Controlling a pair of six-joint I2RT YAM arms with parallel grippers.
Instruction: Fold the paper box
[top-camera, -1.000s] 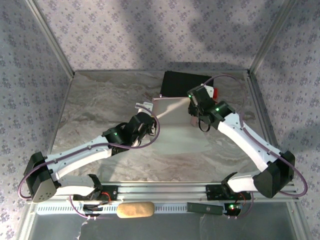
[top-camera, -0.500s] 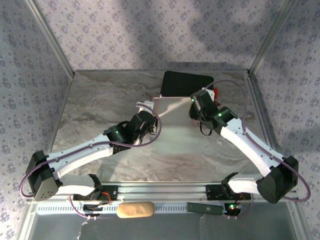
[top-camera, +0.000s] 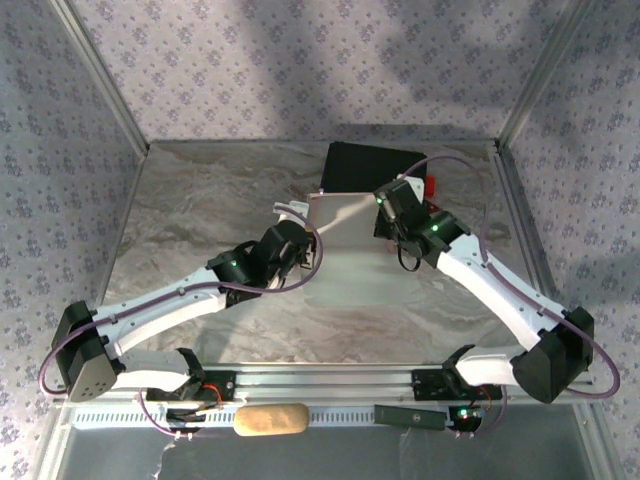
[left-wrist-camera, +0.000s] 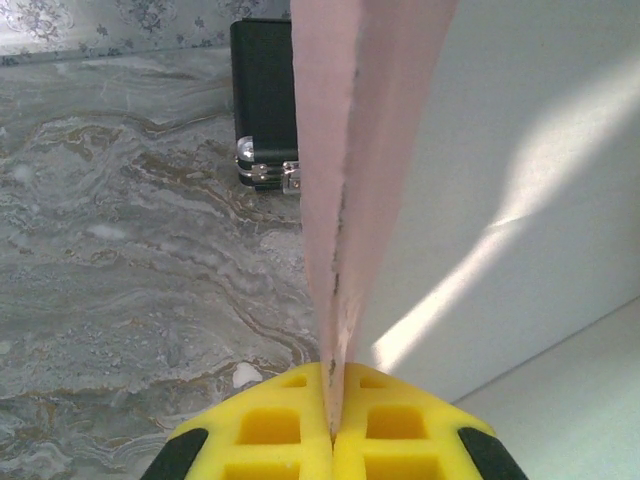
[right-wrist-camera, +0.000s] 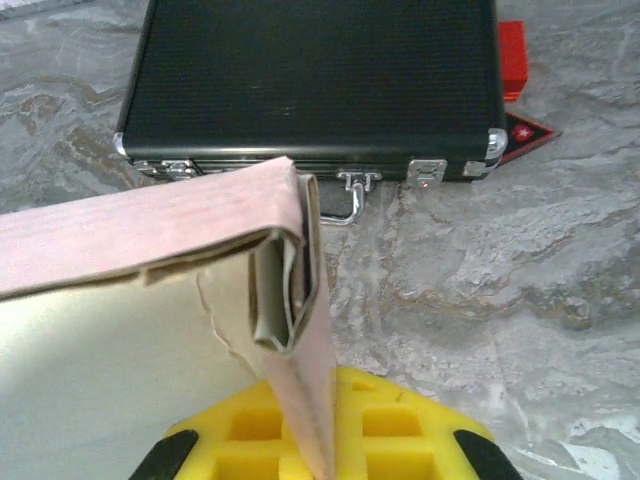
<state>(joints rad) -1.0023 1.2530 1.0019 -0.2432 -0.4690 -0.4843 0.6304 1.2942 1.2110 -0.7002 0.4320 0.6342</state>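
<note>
Pink box (top-camera: 345, 218) is standing, perhaps touching the case (right-wrist-camera: 310, 80). Right end effector (right-wrist-camera: 318, 445), wider a second ago, is pinching its right edge; left end effector (left-wrist-camera: 333, 432) is clamping its left. Worktop (top-camera: 200, 200) leftward is lying open.

The black case (left-wrist-camera: 262, 100) is half hidden behind the paper box (left-wrist-camera: 330, 150), itself cropped at the top edge. Seen from above, the case's front edge is likewise covered.
</note>
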